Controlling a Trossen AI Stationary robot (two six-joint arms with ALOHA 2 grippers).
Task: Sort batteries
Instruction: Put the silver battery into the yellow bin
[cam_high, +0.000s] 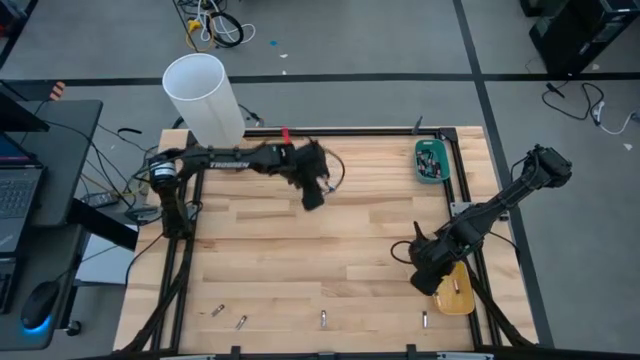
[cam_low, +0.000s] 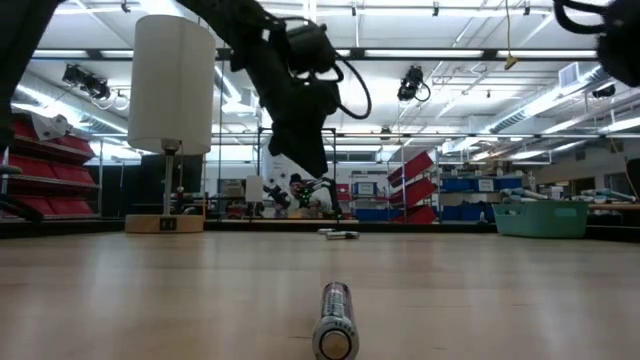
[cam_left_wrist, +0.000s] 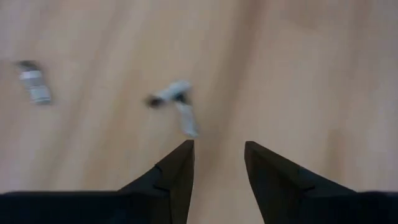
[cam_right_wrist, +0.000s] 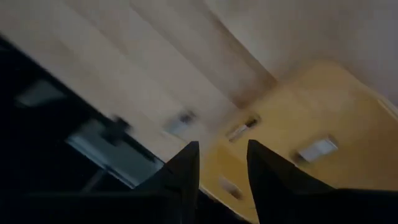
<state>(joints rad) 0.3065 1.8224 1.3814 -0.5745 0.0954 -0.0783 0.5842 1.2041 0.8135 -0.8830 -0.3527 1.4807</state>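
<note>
Fingers of both grippers stand apart with nothing between them. The left gripper (cam_high: 312, 196) hangs over the far middle of the wooden table (cam_high: 300, 260), its arm reaching in from the left edge. The right gripper (cam_high: 428, 283) hangs at the near right, just beside the yellow tray (cam_high: 458, 294).

From overhead, four batteries lie in a loose row along the near edge: one at the left (cam_high: 216, 312), a second (cam_high: 241, 322) just beside it, a third (cam_high: 323, 319) near the middle, and a fourth (cam_high: 424, 320) toward the right, close to the yellow tray. They read there only as small silvery specks. A teal tray (cam_high: 431, 160) rests at the far right corner with dark contents that cannot be identified. A white cylinder (cam_high: 205, 100) stands at the far left corner.

The low view adds what the overhead view lacks: the middle battery (cam_low: 336, 320) lies on its side, end toward the camera, silvery with a darker band. A further small object lies far back on the table, too small to identify. The left gripper (cam_low: 305, 150) is shown well clear of the surface.

The left wrist view shows blurred silvery batteries (cam_left_wrist: 177, 106) on bare wood beyond the open fingertips (cam_left_wrist: 180, 162), plus another (cam_left_wrist: 34, 84) well apart.

The right wrist view looks past its fingers (cam_right_wrist: 186, 168) onto the yellow tray (cam_right_wrist: 323, 106), where a few small pale pieces (cam_right_wrist: 316, 149) lie inside, too blurred to identify.
</note>
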